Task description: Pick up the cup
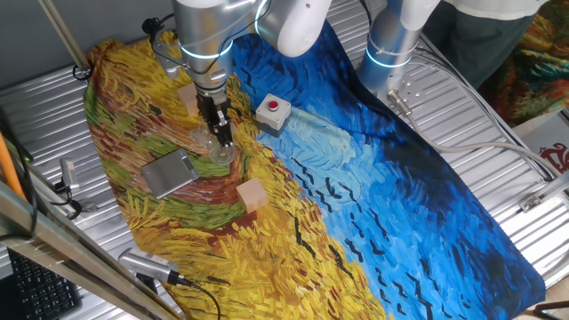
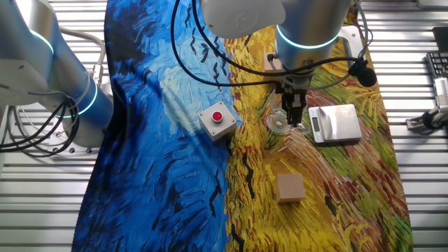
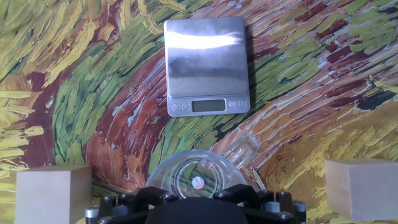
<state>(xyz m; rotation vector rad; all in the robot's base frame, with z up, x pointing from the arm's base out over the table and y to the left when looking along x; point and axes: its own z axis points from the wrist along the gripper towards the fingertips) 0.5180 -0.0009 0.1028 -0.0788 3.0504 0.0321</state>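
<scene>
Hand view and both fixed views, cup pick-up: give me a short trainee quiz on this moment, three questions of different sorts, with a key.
1. True or false: the cup lies on its side next to the red button box.
2. Which thing lies beyond the cup in the hand view? A) a keyboard B) the grey scale C) a spoon
3. Fill in: the hand view shows ___ tan wooden cubes, one to the left and one to the right.

Key: 1 false, it stands upright directly under the gripper, apart from the button box; 2 B; 3 two.
</scene>
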